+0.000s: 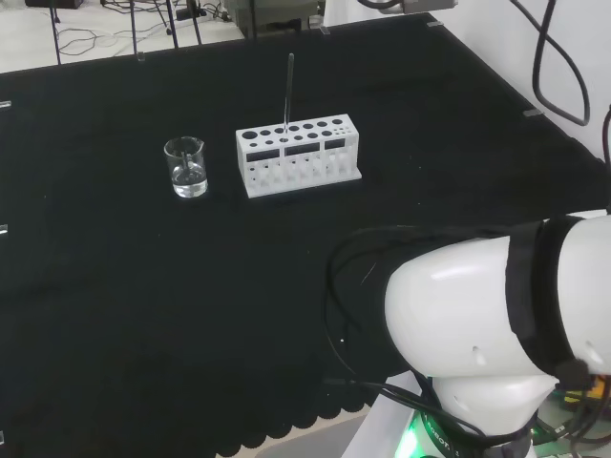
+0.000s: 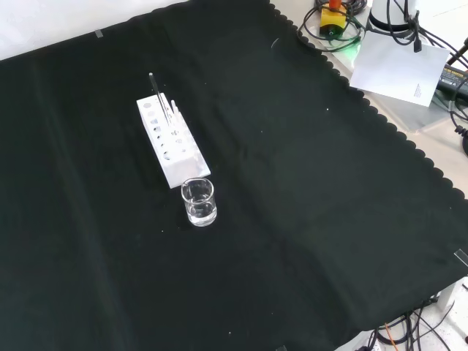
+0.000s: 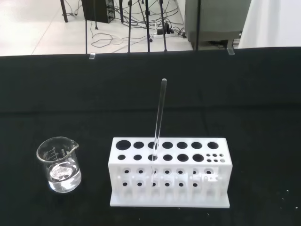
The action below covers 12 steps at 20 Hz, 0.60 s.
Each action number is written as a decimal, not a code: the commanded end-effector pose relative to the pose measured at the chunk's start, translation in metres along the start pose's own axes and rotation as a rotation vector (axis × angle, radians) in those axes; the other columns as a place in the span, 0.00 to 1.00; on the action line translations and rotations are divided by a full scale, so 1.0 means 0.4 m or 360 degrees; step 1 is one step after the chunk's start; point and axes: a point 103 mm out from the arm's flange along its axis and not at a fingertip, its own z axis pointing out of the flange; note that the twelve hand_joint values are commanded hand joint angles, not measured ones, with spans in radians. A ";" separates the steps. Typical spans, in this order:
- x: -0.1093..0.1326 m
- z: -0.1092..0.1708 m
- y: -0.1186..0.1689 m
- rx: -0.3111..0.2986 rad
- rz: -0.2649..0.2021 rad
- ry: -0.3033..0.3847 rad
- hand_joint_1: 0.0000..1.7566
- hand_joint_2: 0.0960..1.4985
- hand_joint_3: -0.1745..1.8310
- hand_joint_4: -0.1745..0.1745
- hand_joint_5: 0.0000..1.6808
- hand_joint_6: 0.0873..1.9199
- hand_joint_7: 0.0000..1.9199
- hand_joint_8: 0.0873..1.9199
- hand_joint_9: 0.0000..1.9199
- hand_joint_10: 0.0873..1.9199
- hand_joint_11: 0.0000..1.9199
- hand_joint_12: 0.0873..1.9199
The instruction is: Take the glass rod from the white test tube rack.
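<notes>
A white test tube rack (image 1: 298,155) with two rows of round holes stands on the black cloth. A thin glass rod (image 1: 288,88) stands nearly upright in one of its middle holes and rises well above the rack. In the front view the rack (image 2: 172,140) lies left of centre with the rod (image 2: 156,91) near its far end. The wrist view faces the rack (image 3: 170,172) from a distance, with the rod (image 3: 159,117) leaning slightly.
A small clear glass beaker (image 1: 186,168) with a little clear liquid stands left of the rack in the head view; in the front view the beaker (image 2: 199,202) is just in front of the rack. The arm's white links (image 1: 496,315) fill the head view's lower right.
</notes>
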 end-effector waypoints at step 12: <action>-0.007 0.106 0.244 0.0039 -0.0084 0.0000 0.32 0.60 0.26 0.24 0.00 0.00 0.00 0.00 0.01 0.00 0.00 0.23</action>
